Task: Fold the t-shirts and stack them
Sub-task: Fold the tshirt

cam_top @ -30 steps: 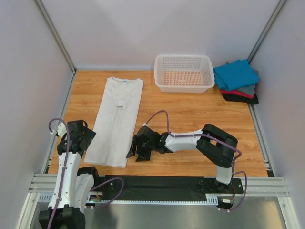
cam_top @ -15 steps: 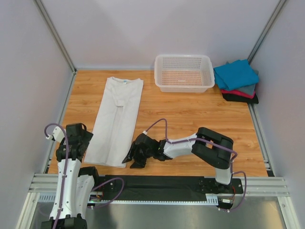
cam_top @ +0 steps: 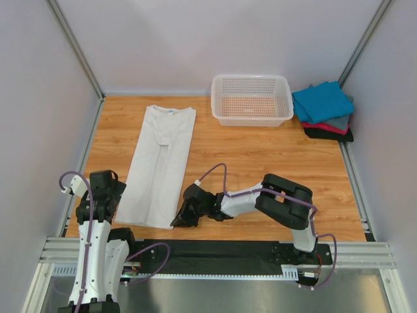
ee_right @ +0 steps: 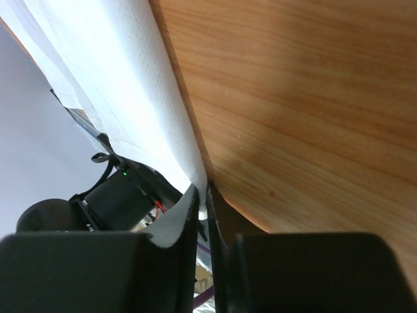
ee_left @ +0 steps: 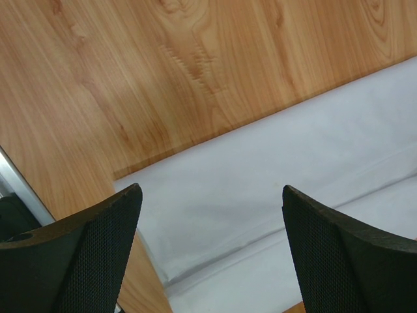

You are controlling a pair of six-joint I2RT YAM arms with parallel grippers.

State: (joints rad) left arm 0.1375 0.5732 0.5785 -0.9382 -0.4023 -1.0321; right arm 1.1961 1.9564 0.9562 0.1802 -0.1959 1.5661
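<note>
A: Where's the shirt rn?
B: White t-shirt [cam_top: 161,163] lies flat on the left half of the table [cam_top: 260,156], folded lengthwise into 1 long strip. Neck label [cam_top: 171,111] is twd the far edge, hem twd the near edge.
A: Claws?
B: Right claw [ee_right: 202,194] sits low at the hem's near-right corner, clenched w/ the thin cloth edge pinched in it. Left claw [ee_left: 210,208] hangs over the near-left corner, fingers [ee_left: 85,241] spread wide, nothing in it. Not touching cloth afaict.
A: Why both at the hem?
B: My guess: w/ 2 corners gripped, the hem lifts evenly and can be carried twd the collar for the crosswise fold. Only 1 side would skew it.
A: So left needs to drop & pinch?
B: Prob. yes. Its corner lies right under the open fingers, so straight down should do.
A: Other shirts?
B: Folded stack [cam_top: 324,104] in the far-right corner: teal on top, then grey, red, black under. Basket [cam_top: 251,120] sits just beside it at the far edge, betw. it and the white one.
A: Long way to go?
B: I'd say so. Crosswise folds aren't done yet, and the stack is well apart, so it needs a carry across the table.
</note>
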